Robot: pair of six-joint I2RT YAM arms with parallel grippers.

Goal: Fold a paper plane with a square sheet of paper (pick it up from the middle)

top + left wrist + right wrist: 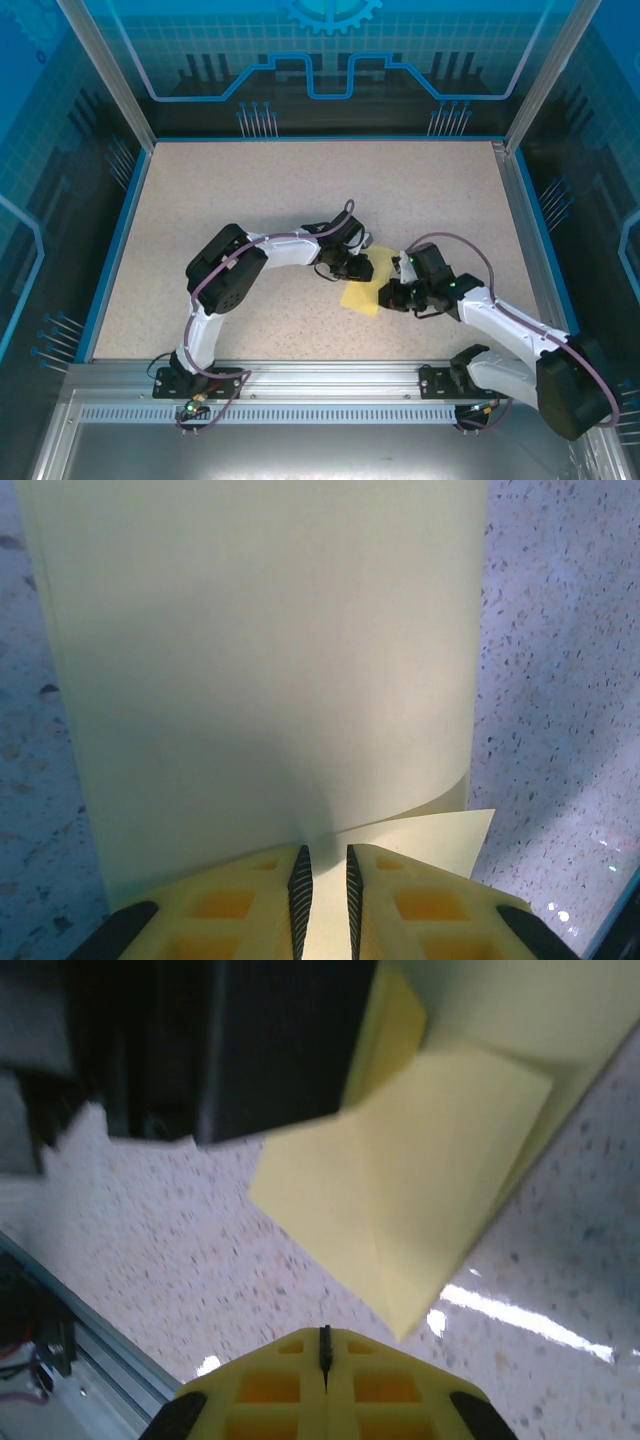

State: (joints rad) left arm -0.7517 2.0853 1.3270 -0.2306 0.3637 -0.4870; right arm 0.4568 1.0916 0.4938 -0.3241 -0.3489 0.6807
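Your left end effector [324, 868] is at the thin pale yellow square sheet of paper [270, 650], which stretches straight ahead of it — your right end effector [324, 1345], closed and empty, faces its corner.

Speckled table [250, 200], blue-rimmed — paper [360, 296] over it

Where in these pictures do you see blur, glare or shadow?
Right wrist view: the black left arm is blurred, and white glare streaks the table. Left wrist view: a soft shadow lies on the square sheet of paper just ahead of the jaws. Top external view: even light.
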